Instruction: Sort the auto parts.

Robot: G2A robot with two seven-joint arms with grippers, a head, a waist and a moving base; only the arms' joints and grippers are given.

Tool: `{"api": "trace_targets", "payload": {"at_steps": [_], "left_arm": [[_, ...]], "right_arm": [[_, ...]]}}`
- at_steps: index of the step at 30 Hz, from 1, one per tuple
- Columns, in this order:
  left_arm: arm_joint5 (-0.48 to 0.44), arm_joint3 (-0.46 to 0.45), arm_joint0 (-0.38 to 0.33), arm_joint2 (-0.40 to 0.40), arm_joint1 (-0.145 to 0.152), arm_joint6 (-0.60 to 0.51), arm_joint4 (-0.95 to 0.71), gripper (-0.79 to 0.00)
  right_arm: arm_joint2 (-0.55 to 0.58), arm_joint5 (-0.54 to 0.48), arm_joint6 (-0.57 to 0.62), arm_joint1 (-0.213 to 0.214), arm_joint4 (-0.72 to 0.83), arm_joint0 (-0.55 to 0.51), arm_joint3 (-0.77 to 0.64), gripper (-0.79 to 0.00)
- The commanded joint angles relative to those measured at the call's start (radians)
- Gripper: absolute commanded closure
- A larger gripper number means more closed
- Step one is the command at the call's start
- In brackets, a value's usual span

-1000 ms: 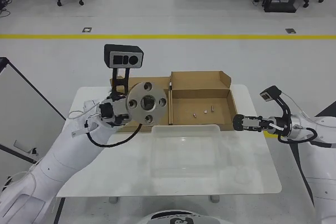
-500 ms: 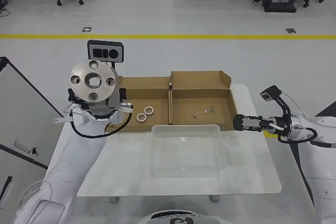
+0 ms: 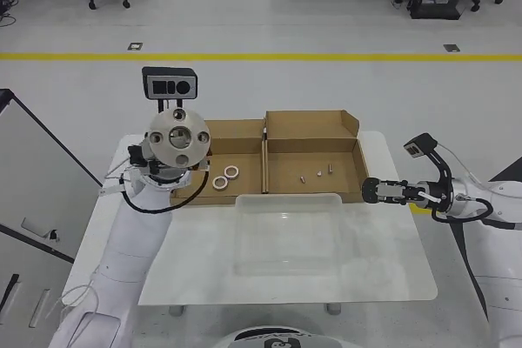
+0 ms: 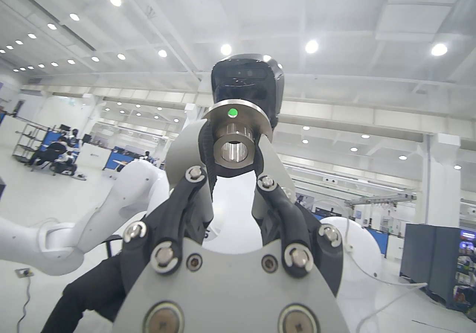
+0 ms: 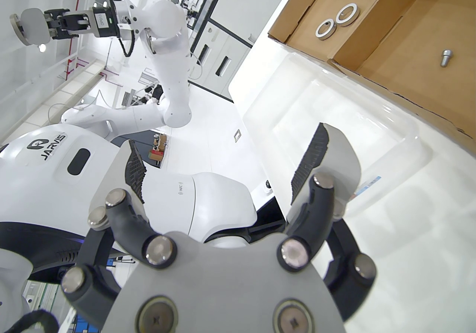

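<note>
Round metal flange (image 3: 179, 137) held aloft, face up; two rings (image 3: 219, 183) in left box (image 3: 244, 152); bolts (image 3: 304, 179) in right box (image 3: 313, 155).

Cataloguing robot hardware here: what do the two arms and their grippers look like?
Both the left arm and right arm are glossy white, with black cables at the wrists. The left gripper and right gripper have black linkages on silver plates and pale fingers with ribbed black pads.

L claw (image 4: 231, 154) w/ flange (image 3: 179, 137) swung left off the L box (image 3: 240, 144), now raised over its left edge.
</note>
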Motion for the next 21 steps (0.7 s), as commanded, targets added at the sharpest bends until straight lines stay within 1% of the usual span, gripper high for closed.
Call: {"api": "trace_targets", "payload": {"at_steps": [1,6,11,15,21], "left_arm": [[-0.010,0.003,0.005,-0.009,-0.008,0.011,0.052,0.000],[-0.040,0.001,0.012,-0.029,-0.022,0.040,0.164,0.000],[-0.068,-0.003,0.018,-0.044,-0.029,0.068,0.252,0.000],[-0.055,-0.009,0.025,-0.032,-0.037,0.055,0.189,0.000],[-0.005,0.007,0.033,-0.029,-0.058,0.005,0.011,0.000]], "right_arm": [[0.000,0.000,0.000,0.000,0.000,0.000,0.000,-0.785],[0.000,0.000,0.000,0.000,0.000,0.000,0.000,-0.785],[0.000,0.000,0.000,0.000,0.000,0.000,0.000,-0.785],[0.000,0.000,0.000,0.000,0.000,0.000,0.000,-0.785],[0.000,0.000,0.000,0.000,0.000,0.000,0.000,-0.785]]}}
